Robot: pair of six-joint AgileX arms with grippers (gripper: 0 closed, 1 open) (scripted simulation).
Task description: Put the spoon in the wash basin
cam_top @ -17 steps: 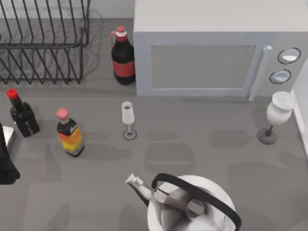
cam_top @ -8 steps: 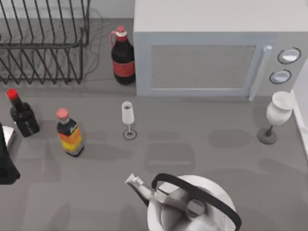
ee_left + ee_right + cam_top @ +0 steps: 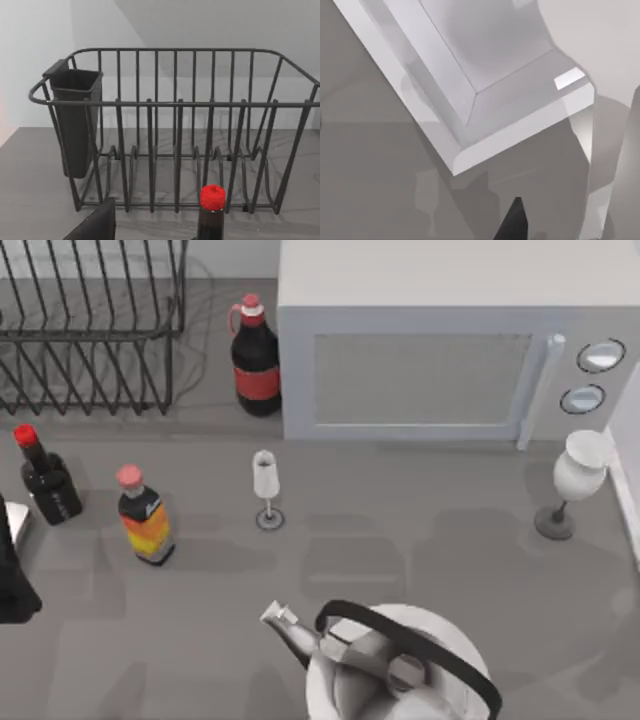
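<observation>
Top view: our left arm (image 3: 15,580) sits parked at the table's (image 3: 420,540) left edge, pincer state we cannot tell. Right wrist view: wash basin (image 3: 470,75) corner. Spoon unlocated; task apparently unfinished.

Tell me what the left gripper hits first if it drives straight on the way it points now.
Judging by the left wrist view, the dark red-capped bottle stands nearest in that line, with the wire dish rack behind it. Depth is unclear, so the gripper might pass beside the bottle and reach the rack.
</observation>
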